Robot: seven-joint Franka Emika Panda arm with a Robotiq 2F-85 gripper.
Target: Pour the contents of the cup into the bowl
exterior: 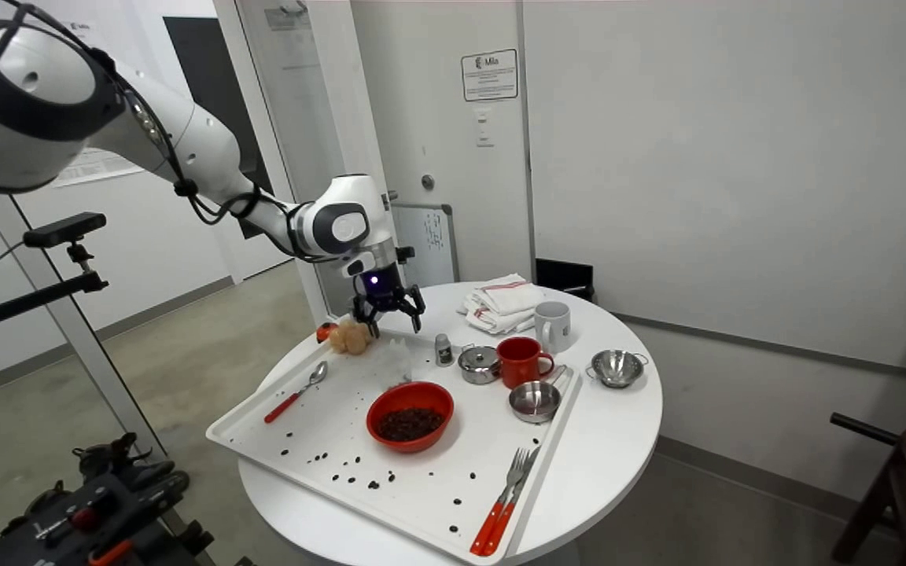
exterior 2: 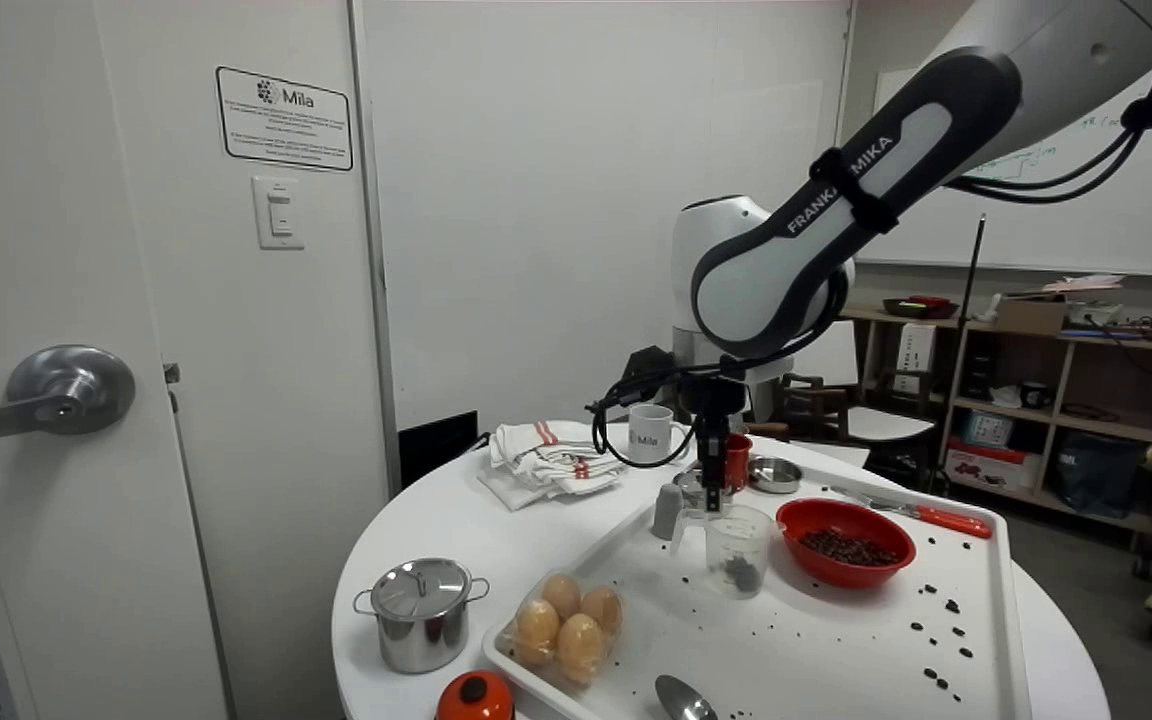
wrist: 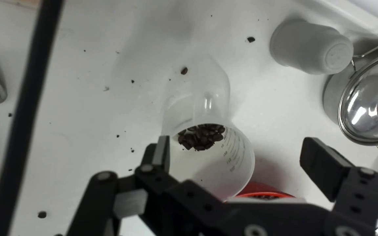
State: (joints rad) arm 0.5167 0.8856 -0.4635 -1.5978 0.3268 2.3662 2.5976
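Note:
The cup is a clear plastic measuring cup with dark beans in its bottom. It stands on the tray in an exterior view point(exterior 2: 741, 545) and shows from above in the wrist view point(wrist: 231, 167), its handle toward the top of the picture. It is faint in an exterior view point(exterior: 398, 363). The red bowl point(exterior: 414, 395), also in an exterior view point(exterior 2: 836, 570), stands beside the cup and holds dark beans. In the wrist view only part of it point(wrist: 254, 188) shows. My gripper point(exterior: 396, 330) is open, empty and pointing down, above the cup; its fingers point(wrist: 236, 157) are wide apart.
On the white tray point(exterior: 296, 464) are a grey shaker point(exterior: 443, 350), lidded pot point(exterior: 478, 365), red mug point(exterior: 517, 363), steel pan point(exterior: 535, 402), spoon point(exterior: 296, 395), fork and knife point(exterior: 498, 507), eggs point(exterior 2: 566, 625) and scattered beans. Towels point(exterior: 504, 303) and a white mug point(exterior: 554, 324) stand behind.

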